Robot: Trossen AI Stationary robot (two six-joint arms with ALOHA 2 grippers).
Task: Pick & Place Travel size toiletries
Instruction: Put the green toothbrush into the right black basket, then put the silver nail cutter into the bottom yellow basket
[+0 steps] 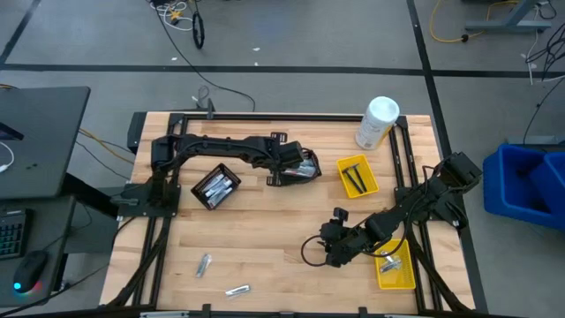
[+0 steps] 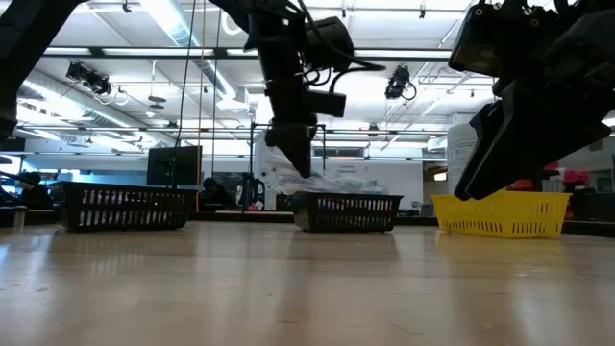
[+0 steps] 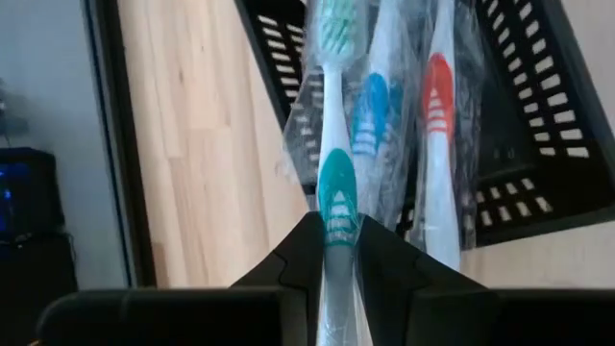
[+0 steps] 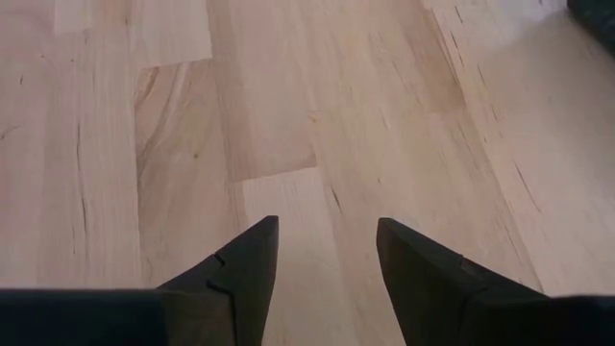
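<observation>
My left gripper [image 3: 336, 226] is shut on a clear plastic pack of one toothbrush [image 3: 384, 106] with a teal grip. It hovers over the middle black mesh basket [image 1: 296, 172], which shows under the pack in the left wrist view [image 3: 538, 115]. In the low view the pack [image 2: 327, 181] hangs just above that basket [image 2: 348, 211]. My right gripper [image 4: 327, 231] is open over bare wood near the table's near right part [image 1: 334, 249]. Two small silvery items [image 1: 203, 263] [image 1: 237, 290] lie flat on the table near its near edge. My left gripper pinches the pack between its two fingers at the teal-gripped brush's handle [image 3: 336, 207], with the fingers along the brush. It comes from above, pointing down. The pack hangs below the fingers over the basket; whether its lower end touches the basket, I cannot tell.
A second black basket [image 1: 216, 187] holds silvery items. One yellow tray [image 1: 357, 175] holds dark razors, and another [image 1: 395, 269] sits near the right arm. A big white canister [image 1: 377, 122] stands at the far right. Bare wood lies in the middle.
</observation>
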